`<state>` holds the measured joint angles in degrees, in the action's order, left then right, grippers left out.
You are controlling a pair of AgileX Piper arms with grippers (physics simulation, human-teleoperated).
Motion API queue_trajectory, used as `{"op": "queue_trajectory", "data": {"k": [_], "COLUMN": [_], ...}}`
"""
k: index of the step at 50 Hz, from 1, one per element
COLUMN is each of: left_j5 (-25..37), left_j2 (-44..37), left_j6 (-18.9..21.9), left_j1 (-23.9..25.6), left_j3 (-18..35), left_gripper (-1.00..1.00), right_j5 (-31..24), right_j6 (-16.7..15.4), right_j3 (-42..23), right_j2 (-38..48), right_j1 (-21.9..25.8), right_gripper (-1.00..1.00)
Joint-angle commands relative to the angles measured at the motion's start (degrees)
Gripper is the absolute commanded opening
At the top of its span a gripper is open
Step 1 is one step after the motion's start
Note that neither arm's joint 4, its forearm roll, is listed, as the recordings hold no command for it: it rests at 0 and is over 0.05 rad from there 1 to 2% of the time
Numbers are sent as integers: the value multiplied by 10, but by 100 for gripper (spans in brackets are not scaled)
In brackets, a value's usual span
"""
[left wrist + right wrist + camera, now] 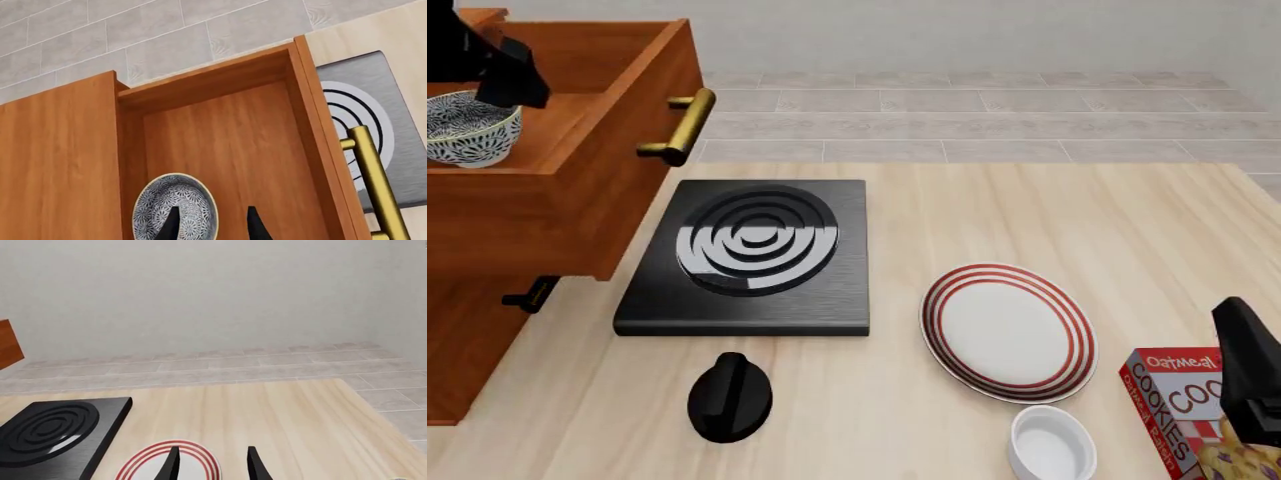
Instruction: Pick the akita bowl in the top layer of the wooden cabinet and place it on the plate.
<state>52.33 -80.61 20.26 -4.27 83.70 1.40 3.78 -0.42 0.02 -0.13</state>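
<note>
Already the top layer (574, 120) stands open; the left gripper (210, 225), fingers apart, hovers above the akita bowl (175, 207) rim, unlifted; the plate (1008, 330), right of the wooden cabinet (507, 250), waits bare.

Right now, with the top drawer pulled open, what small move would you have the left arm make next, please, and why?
Probably ease the open left gripper down so its fingers straddle the akita bowl's rim, then close: one fingertip already hangs over the bowl, which is not gripped yet.
</note>
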Motion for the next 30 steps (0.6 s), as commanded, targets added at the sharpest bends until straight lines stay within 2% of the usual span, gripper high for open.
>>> {"op": "queue_trajectory", "data": {"k": [1,30], "left_j5": [-17,-67], "left_j2": [-3,10], "left_j6": [1,-18], "left_j1": [-1,0], "left_j3": [-22,-106], "left_gripper": [100,100], "right_j5": [0,-1], "right_j6": [0,-3], "right_j3": [0,0], "right_j2": [0,0], "right_j1": [0,0], "right_gripper": [100,100]}}
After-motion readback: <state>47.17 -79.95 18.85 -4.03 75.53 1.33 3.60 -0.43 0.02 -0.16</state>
